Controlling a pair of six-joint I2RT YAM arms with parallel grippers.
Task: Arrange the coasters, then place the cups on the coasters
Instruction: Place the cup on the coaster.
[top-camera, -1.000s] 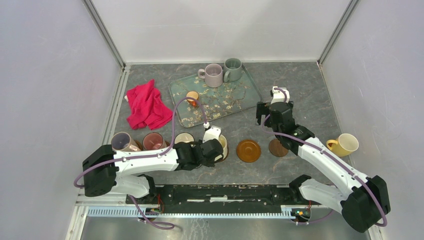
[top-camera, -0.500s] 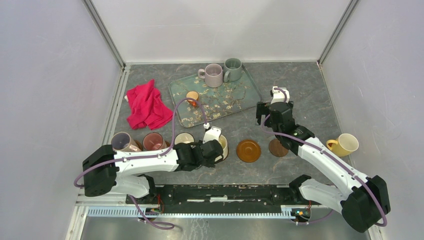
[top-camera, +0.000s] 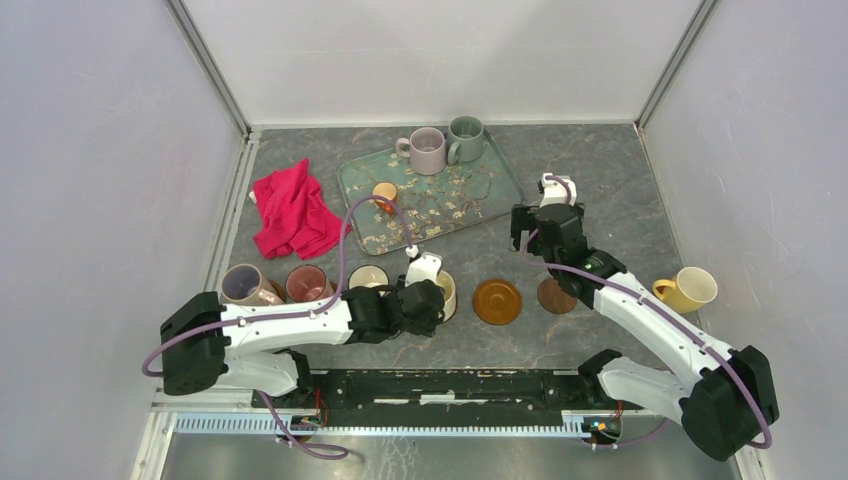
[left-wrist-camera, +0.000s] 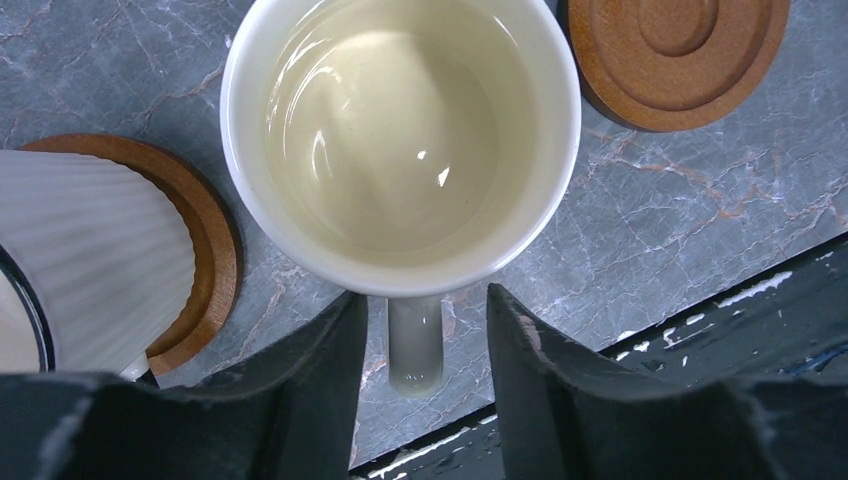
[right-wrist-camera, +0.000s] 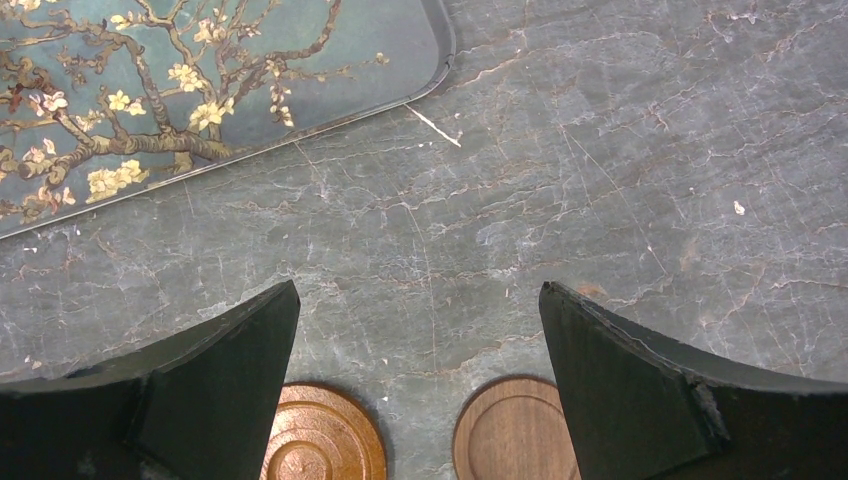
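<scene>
Left wrist view: the left tool (left-wrist-camera: 428, 300) stands parted on either side of the cream cup's (left-wrist-camera: 400, 130) handle. A sliver of counter (left-wrist-camera: 680, 230) shows on each side, so we log it as released and holding nothing. The cup sits upright on the arm side of the tray (top-camera: 455, 205), near its middle. We cannot tell whether a coaster lies under it, because the cup body hides its own footprint.

We note the right tool (right-wrist-camera: 418, 290) spread wide and empty, hovering just off the tray's near right corner.

Step in hand, our judgement: set-down of the cream cup. The next move calls for drawing the left tool straight back along the handle line. It must not nudge the handle or the white ribbed cup (left-wrist-camera: 90, 260) beside it.

Cups, counted: seven.
- Cream, white ribbed, pink cup (top-camera: 305, 282) and leftmost cup (top-camera: 243, 283) form a row on the arm side of the tray.
- The mauve cup (top-camera: 428, 150) and grey-green cup (top-camera: 466, 138) stand at the tray's far edge.
- The yellow cup (top-camera: 690, 288) is well right of the tray.

Coasters, counted: three certain.
- The covered coaster (left-wrist-camera: 215, 250) lies under the white ribbed cup.
- The bare orange-brown coaster (top-camera: 497, 301) and dark brown coaster (top-camera: 555, 295) lie side by side before the tray's right half.
- The small orange round thing (top-camera: 384, 192) on the tray is too small to identify.

One red cloth (top-camera: 295, 212) lies left of the tray.
</scene>
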